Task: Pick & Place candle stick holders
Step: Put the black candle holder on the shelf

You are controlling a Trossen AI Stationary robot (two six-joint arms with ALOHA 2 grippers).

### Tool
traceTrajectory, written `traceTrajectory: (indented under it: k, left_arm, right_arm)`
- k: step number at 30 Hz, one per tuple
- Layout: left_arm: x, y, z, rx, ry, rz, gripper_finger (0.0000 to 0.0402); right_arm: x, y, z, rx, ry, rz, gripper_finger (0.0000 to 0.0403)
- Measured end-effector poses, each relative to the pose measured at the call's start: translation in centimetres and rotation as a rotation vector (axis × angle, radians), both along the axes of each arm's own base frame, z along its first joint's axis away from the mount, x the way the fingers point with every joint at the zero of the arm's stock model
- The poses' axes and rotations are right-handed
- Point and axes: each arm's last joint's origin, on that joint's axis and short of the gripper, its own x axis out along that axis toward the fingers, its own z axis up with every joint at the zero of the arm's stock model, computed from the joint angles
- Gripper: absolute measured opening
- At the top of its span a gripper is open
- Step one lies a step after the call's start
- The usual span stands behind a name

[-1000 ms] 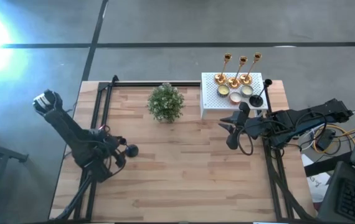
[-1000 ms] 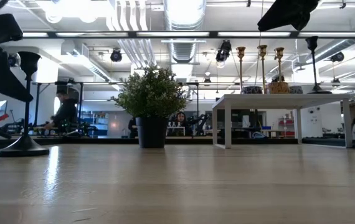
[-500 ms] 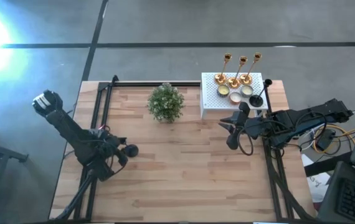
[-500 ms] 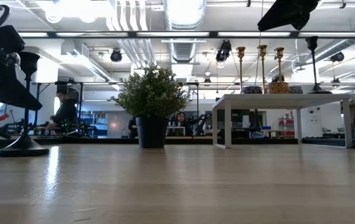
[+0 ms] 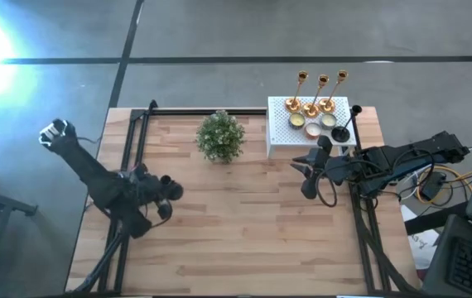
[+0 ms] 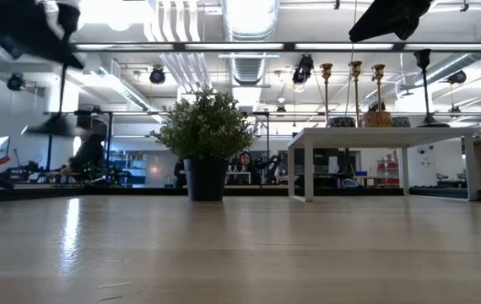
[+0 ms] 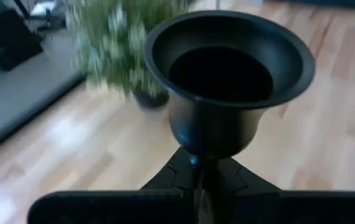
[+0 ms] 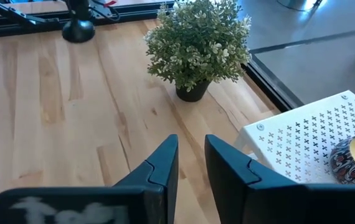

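The left gripper, well to the left of the potted plant, had closed on the stem of a black candle stick holder and lifted it. A second earlier that holder stood on the wooden table with the fingers spread around it. Now, seen from table height, its round base hung blurred in the air, above the spot where it had rested. From the left wrist camera, the holder's dark cup filled the view, with the plant blurred behind it.

The right gripper had not moved. It waited to the right of the plant, beside the white perforated box, its fingers narrowly apart and holding nothing.

On the box stood three gold candle stick holders and a second black holder, all unchanged.
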Motion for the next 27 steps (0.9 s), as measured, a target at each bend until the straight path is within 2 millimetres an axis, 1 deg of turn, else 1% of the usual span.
traceTrajectory:
  k: [6,9,12,16,22,24,27]
  left_arm:
    - [2.8,0.9,5.6,0.105,-0.049,-0.045,0.0017]
    - [4.6,1.5,7.8,0.176,-0.081,-0.104,0.0017]
    - [6.4,2.6,9.5,0.2,-0.144,-0.202,0.0017]
    - [8.3,4.8,10.6,0.217,-0.214,-0.283,0.0017]
    - [11.2,8.6,10.3,0.176,-0.228,-0.361,0.0017]
    - [12.3,9.5,10.4,0.169,-0.24,-0.387,0.0017]
    - [14.0,10.3,10.7,0.174,-0.225,-0.419,0.0017]
  right_arm:
    - [0.0,0.0,0.0,-0.005,0.002,0.003,0.0062]
    - [0.1,0.0,0.1,-0.003,-0.007,0.003,0.0059]
    - [0.2,0.1,0.3,0.006,-0.04,0.005,0.0059]
    - [0.4,0.1,0.5,0.005,-0.064,0.009,0.0064]
    - [0.7,0.2,1.2,-0.019,-0.121,0.034,0.0074]
    - [0.9,0.2,1.4,-0.028,-0.141,0.043,0.0077]
    - [1.0,0.3,1.7,-0.039,-0.168,0.052,0.0081]
